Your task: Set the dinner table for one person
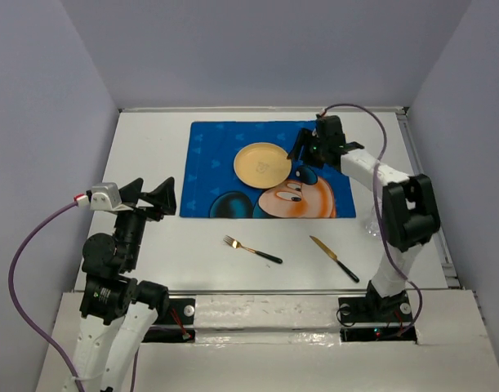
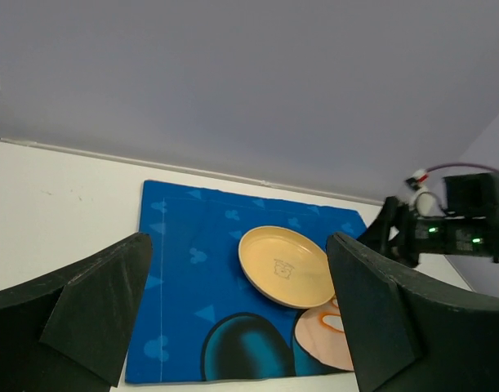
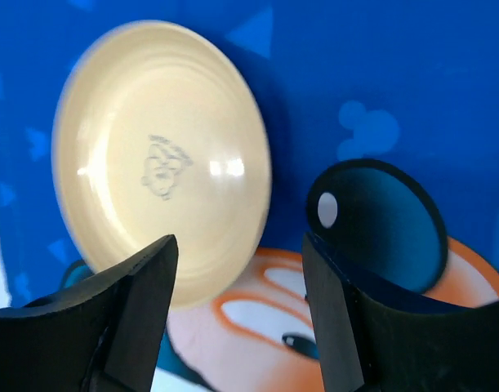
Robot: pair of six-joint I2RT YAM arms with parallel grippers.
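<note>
The white dinner table [image 1: 151, 139] carries a blue cartoon-mouse placemat [image 1: 216, 155]. A pale yellow plate [image 1: 263, 164] lies on the mat's upper middle. A gold fork with a black handle [image 1: 251, 249] and a matching knife [image 1: 334, 258] lie on the bare table in front of the mat. My right gripper [image 1: 305, 151] is open and empty, hovering over the mat just right of the plate [image 3: 159, 159]. My left gripper [image 1: 151, 194] is open and empty, raised left of the mat, facing the plate [image 2: 286, 266].
Pale lavender walls [image 1: 257, 49] close the table in at the back and both sides. A metal rail [image 1: 425, 188] runs along the right edge. The right arm [image 1: 400, 212] stretches over the table's right side.
</note>
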